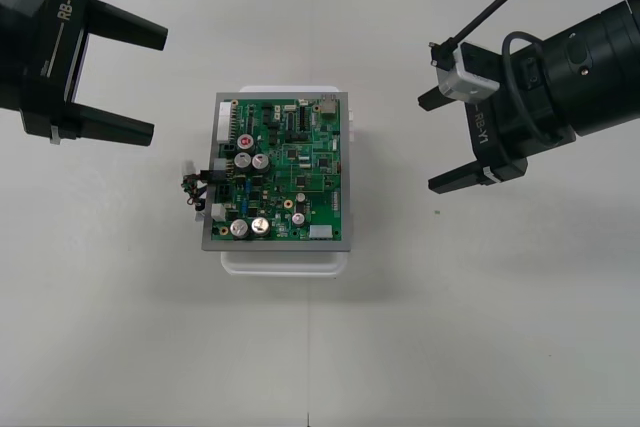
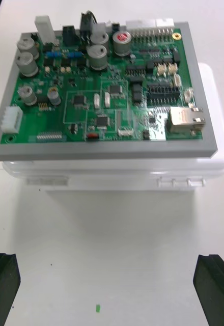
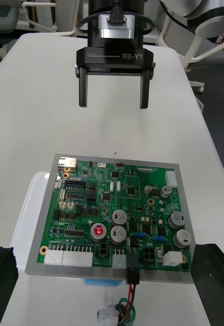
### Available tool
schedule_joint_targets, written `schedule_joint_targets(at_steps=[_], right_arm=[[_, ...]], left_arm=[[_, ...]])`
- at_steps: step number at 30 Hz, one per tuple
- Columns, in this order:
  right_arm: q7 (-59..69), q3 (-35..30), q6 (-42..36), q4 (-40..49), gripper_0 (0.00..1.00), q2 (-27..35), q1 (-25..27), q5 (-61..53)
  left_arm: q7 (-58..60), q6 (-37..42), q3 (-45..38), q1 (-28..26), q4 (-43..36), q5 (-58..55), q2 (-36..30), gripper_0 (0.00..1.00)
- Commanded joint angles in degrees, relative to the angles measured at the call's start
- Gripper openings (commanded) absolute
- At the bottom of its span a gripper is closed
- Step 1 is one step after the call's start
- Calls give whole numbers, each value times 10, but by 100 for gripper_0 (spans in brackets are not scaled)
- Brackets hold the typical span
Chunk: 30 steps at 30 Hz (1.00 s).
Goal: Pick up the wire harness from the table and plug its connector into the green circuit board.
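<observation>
labels | "RB-Y1" on left gripper body; "RB-Y1" on right gripper body

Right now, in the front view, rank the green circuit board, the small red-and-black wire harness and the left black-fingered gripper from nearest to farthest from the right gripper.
1. Green circuit board, mid-table, to the left of the open right gripper.
2. Wire harness, at the board's far left edge.
3. Left gripper, open, upper left, beyond the harness.
</observation>
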<state>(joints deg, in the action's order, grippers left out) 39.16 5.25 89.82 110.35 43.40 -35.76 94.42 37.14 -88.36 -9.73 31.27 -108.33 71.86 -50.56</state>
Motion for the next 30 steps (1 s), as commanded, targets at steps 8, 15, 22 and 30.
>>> schedule_joint_targets(at_steps=[8, 15, 22, 30], right_arm=[[-87, -31, 2, -47, 100, 43, 24, -28], [-103, -32, 2, -46, 100, 45, 32, -14], [-146, -60, 2, -36, 100, 30, 60, 14], [-234, -82, 2, -63, 100, 24, 70, 13]], left_arm=[[19, -16, -38, -38, -61, 36, 5, 100], [-1, -16, -28, -43, -80, 54, 5, 100], [-59, -16, -21, -54, -80, 100, 14, 100], [-106, -16, -21, -79, -80, 135, 33, 100]])
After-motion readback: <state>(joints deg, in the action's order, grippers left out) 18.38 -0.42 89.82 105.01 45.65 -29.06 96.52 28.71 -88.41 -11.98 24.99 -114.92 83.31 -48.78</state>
